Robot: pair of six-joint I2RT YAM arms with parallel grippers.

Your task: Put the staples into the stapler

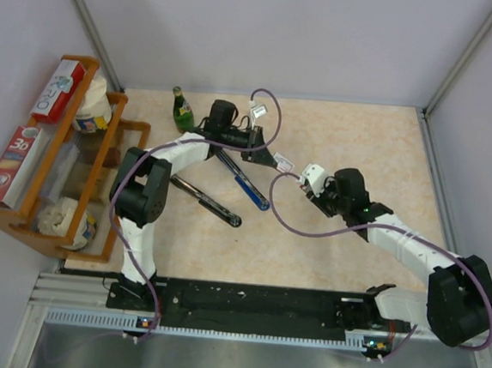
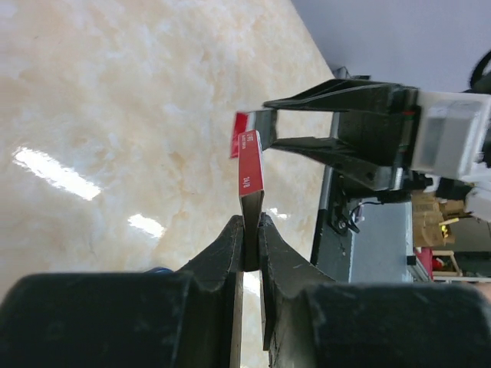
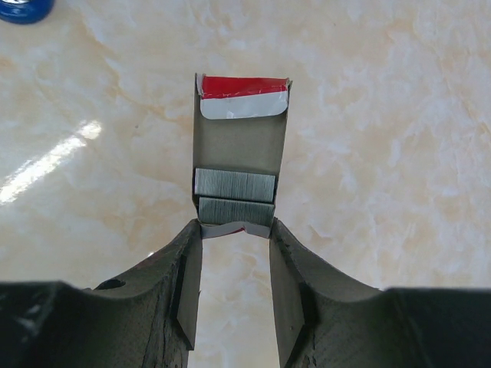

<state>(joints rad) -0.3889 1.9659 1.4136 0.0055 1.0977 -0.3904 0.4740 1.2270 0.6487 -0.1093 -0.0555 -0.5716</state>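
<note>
At right tool (image 3: 235,227) | staples tray (image 3: 238,146): grey, red-white flap, two strips

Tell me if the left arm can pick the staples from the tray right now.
Probably not: the left pincer is shut on the red box sleeve. The staples themselves lie uncovered in the tray that the right pincer holds.

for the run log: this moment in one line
left gripper: shut on red staple box | right gripper: shut on staple tray
</note>
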